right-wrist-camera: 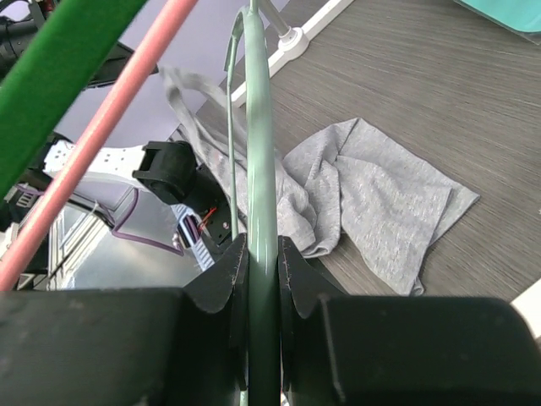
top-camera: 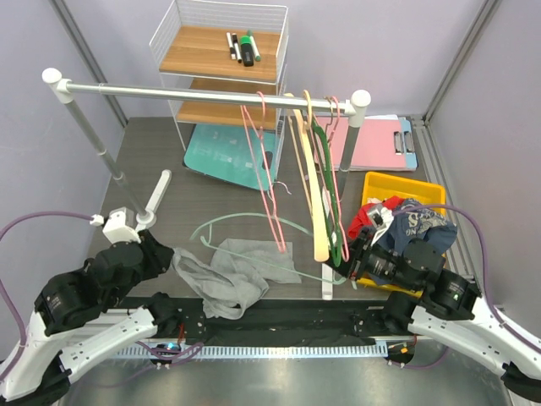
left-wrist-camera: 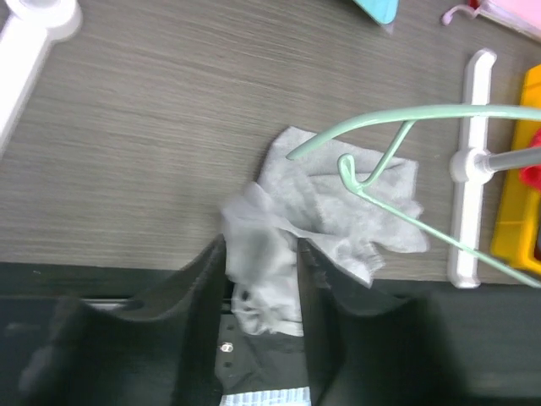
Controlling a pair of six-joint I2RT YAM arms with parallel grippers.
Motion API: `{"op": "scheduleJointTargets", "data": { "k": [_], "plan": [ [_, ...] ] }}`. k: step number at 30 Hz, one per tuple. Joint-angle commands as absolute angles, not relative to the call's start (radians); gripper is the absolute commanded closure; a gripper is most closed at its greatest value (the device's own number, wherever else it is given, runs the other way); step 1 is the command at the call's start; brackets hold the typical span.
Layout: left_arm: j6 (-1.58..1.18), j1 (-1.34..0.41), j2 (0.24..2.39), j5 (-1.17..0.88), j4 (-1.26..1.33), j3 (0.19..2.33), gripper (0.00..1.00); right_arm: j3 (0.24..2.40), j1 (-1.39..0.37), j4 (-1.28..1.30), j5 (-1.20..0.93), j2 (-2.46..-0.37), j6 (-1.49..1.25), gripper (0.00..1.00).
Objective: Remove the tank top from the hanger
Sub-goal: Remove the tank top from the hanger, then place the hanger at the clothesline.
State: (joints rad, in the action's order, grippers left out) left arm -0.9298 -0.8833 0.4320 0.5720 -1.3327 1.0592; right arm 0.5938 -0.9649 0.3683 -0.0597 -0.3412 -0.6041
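My right claw is clamped on the pale green hanger, my left claw stands parted around a fold of the grey tank top, which lies crumpled on the surface, and the yellow bin at my right holds heaped clothes.

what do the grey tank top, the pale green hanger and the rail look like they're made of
tank top: soft heathered grey knit, likely cotton jersey; it lies limp and creased.
hanger: probably moulded plastic, smooth and slightly glossy, in a uniform mint colour.
rail: likely a metal tube with a satin sheen, and white plastic-looking end caps.
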Motion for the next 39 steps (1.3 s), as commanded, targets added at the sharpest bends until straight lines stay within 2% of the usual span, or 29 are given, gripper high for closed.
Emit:
{"op": "scheduleJointTargets", "data": {
  "k": [1, 2, 3, 6, 13, 19, 25, 28, 32, 33, 35, 36, 38, 39],
  "plan": [
    [-0.896, -0.887, 0.439, 0.583, -1.266, 1.075, 0.52, 0.657, -0.965, 0.344, -0.031, -0.288, -0.583, 0.99],
    [-0.885, -0.887, 0.439, 0.580, -1.258, 1.081, 0.48, 0.657, -0.963, 0.350, -0.029, -0.272, -0.583, 0.99],
    [-0.876, -0.887, 0.439, 0.575, -1.246, 1.088, 0.38, 0.657, -0.963, 0.360, -0.029, -0.262, -0.583, 0.99],
    [-0.807, -0.887, 0.445, 0.536, -1.203, 1.112, 0.25, 0.657, -0.963, 0.374, -0.047, -0.239, -0.584, 0.99],
    [-0.565, -0.887, 0.503, 0.090, -0.953, 1.127, 0.19, 0.664, -0.963, 0.403, -0.132, -0.219, -0.604, 0.99],
    [-0.477, -0.887, 0.589, -0.043, -0.937, 1.143, 0.12, 0.635, -0.963, 0.416, -0.225, -0.158, -0.635, 0.99],
    [-0.431, -0.887, 0.681, -0.412, -0.893, 1.111, 0.12, 0.595, -0.963, 0.423, -0.279, -0.103, -0.669, 0.99],
    [-0.446, -0.887, 0.699, -0.578, -0.827, 1.074, 0.19, 0.592, -0.963, 0.431, -0.282, -0.098, -0.672, 0.99],
    [-0.459, -0.887, 0.703, -0.637, -0.796, 1.049, 0.31, 0.591, -0.963, 0.426, -0.281, -0.098, -0.672, 0.99],
    [-0.460, -0.887, 0.707, -0.634, -0.801, 1.051, 0.40, 0.589, -0.963, 0.422, -0.279, -0.095, -0.672, 0.99],
    [-0.463, -0.887, 0.709, -0.617, -0.814, 1.051, 0.47, 0.586, -0.963, 0.419, -0.275, -0.095, -0.672, 0.99],
    [-0.465, -0.887, 0.710, -0.611, -0.821, 1.054, 0.57, 0.583, -0.965, 0.414, -0.275, -0.095, -0.675, 0.99],
    [-0.469, -0.887, 0.712, -0.580, -0.833, 1.057, 0.68, 0.580, -0.963, 0.413, -0.273, -0.095, -0.675, 0.99],
    [-0.474, -0.887, 0.709, -0.565, -0.841, 1.058, 0.78, 0.575, -0.962, 0.411, -0.273, -0.098, -0.678, 0.99]
  ]
}}
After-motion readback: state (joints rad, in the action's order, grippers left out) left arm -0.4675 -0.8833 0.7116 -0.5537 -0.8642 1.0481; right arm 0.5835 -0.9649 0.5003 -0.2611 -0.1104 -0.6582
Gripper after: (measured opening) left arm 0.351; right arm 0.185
